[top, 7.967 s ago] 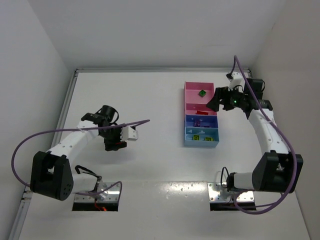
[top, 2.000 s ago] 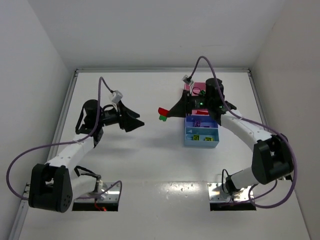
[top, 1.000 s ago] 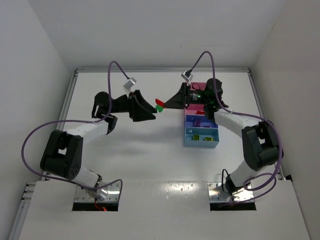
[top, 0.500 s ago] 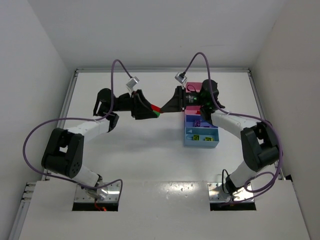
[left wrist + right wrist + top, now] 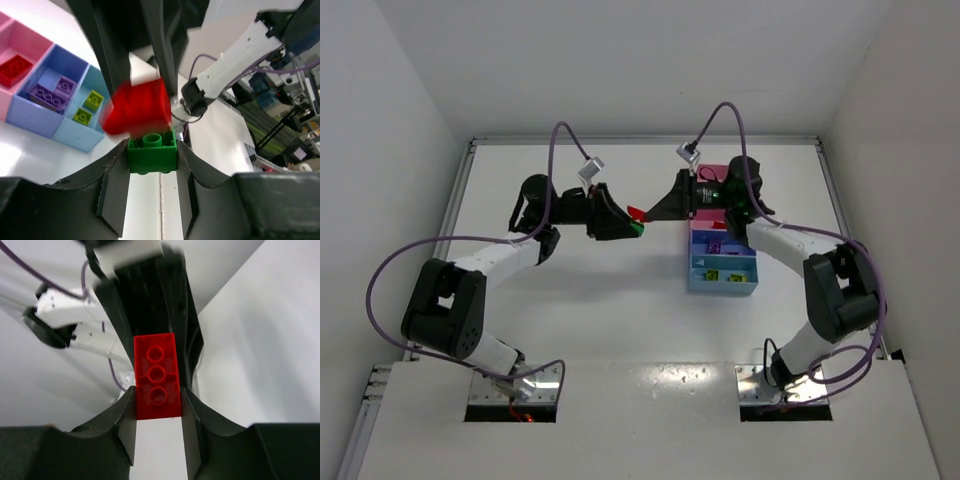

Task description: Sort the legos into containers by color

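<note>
left hand (image 5: 152, 152) clamped on green brick (image 5: 151, 159), right hand (image 5: 158, 392) clamped on red brick (image 5: 157, 371); bricks close together, mid-air above table (image 5: 570, 300), left of tray (image 5: 723, 289).

Readable text, labels, brands, numbers, signs: none.
Stud tops of red brick (image 5: 157, 382): too blurred to read any lettering.
Stud top of green brick (image 5: 151, 151): too small to read any lettering.
</note>
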Robot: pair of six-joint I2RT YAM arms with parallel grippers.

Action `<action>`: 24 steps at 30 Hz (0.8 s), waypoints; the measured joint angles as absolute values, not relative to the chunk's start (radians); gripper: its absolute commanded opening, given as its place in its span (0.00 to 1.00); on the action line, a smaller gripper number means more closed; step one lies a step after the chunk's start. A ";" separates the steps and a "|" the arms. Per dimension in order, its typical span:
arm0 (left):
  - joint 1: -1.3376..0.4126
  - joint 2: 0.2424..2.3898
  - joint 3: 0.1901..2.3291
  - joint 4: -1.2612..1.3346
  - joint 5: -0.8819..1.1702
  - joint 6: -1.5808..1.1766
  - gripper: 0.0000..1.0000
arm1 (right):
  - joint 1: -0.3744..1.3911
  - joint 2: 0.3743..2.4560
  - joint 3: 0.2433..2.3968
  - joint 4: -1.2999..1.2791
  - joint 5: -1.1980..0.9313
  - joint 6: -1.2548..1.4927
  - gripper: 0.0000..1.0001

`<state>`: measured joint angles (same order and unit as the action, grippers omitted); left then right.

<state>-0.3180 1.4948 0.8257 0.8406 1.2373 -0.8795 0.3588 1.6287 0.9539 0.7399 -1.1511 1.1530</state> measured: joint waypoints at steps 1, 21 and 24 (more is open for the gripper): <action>-0.323 1.489 0.824 0.808 1.240 -0.846 0.30 | 0.347 1.629 0.965 0.739 -1.148 1.161 0.11; -0.319 1.364 0.773 0.344 1.153 -0.441 0.30 | 0.075 1.599 1.202 -0.239 -0.825 0.098 0.10; -0.307 1.373 0.808 0.318 1.142 -0.421 0.30 | 0.066 1.594 1.187 -0.355 -0.728 -0.066 0.10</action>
<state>-0.3065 1.3727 0.8078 0.3183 1.1416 -0.4213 0.0662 1.5936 1.1866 -0.3553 -0.7280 -0.0662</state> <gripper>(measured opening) 0.422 0.360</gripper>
